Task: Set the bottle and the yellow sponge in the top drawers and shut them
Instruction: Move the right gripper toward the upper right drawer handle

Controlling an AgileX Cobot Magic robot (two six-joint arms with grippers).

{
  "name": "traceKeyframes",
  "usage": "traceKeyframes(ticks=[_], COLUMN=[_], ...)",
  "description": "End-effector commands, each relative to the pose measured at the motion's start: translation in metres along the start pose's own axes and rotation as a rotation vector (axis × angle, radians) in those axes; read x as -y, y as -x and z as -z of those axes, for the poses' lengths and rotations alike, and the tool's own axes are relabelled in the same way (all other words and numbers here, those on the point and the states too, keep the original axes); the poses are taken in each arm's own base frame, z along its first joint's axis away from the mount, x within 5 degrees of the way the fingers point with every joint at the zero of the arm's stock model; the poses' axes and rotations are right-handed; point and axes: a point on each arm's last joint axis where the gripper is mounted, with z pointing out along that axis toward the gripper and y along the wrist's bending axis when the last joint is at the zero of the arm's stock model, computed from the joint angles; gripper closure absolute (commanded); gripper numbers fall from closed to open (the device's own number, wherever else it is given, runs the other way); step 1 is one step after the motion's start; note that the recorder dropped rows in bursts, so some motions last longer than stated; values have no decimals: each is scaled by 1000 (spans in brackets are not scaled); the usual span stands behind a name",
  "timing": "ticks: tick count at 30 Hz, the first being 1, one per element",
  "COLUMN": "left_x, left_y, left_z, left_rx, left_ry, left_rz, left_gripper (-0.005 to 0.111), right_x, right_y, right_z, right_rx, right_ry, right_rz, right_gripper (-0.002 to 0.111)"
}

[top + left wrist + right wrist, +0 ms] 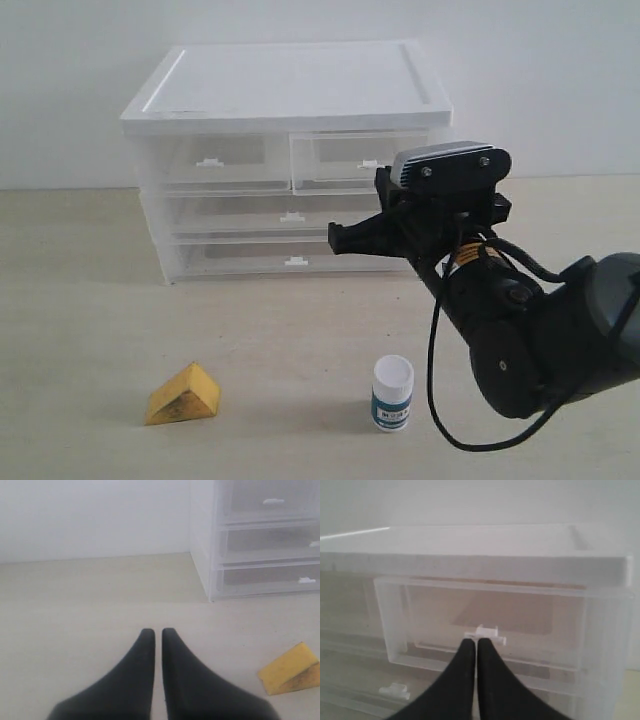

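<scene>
The cabinet (285,100) stands straight ahead of the right pincer (472,642) and fills its view. For the left pincer (157,632) it lies further ahead and off to one side. Of the two top drawers, the right drawer (485,605) faces the right pincer squarely, and the left drawer (215,160) sits beside it, clear of the tips. Both look shut or nearly so; I cannot tell whether the right one stands out a crack. The right pincer is pressed together with nothing in it, its tips in line with the right drawer's white handle (485,631), still some way short of it. The left pincer is also pressed together and empty, well above the bare table (75,605). The sponge (290,675) lies on the table ahead of the left pincer, on the cabinet's side and apart from the tips. The bottle (392,393) stands upright on the table, behind and below the right pincer, beside its arm. Neither thing is stowed, so the step in hand looks to be opening the right drawer. The next move calls for catching the small handle, either hooking the closed tips under its lip or spreading to pinch it. Then comes a straight pull back along the drawer's run. The lip is shallow and the tips could slip off.
</scene>
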Motion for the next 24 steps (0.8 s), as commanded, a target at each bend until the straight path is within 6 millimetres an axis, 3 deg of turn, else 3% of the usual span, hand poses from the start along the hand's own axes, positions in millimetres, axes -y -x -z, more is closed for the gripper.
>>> traceKeyframes(ticks=[1,7,9,13,18,24], left_x=[0,0,0,0,0,0], left_y=[-1,-1,-1,-1,-1,-1], left_z=[0,0,0,0,0,0], left_rx=[-1,-1,-1,-1,-1,-1], left_ry=[1,1,1,1,1,1], left_rz=[10,10,10,10,10,10], left_gripper=[102,102,102,102,102,102], right_x=[-8,-11,-12,-12,-1,-5], right_y=[-4,-7,-9,-11,-9,-3], right_z=[-9,-19,-21,-24,-28,-36], right_rx=[-19,-16,-28,-37,-46,-48], right_ry=[50,54,54,45,-97,-77], right_rz=[13,-8,-11,46,31,57], right_gripper=[101,51,39,37,37,37])
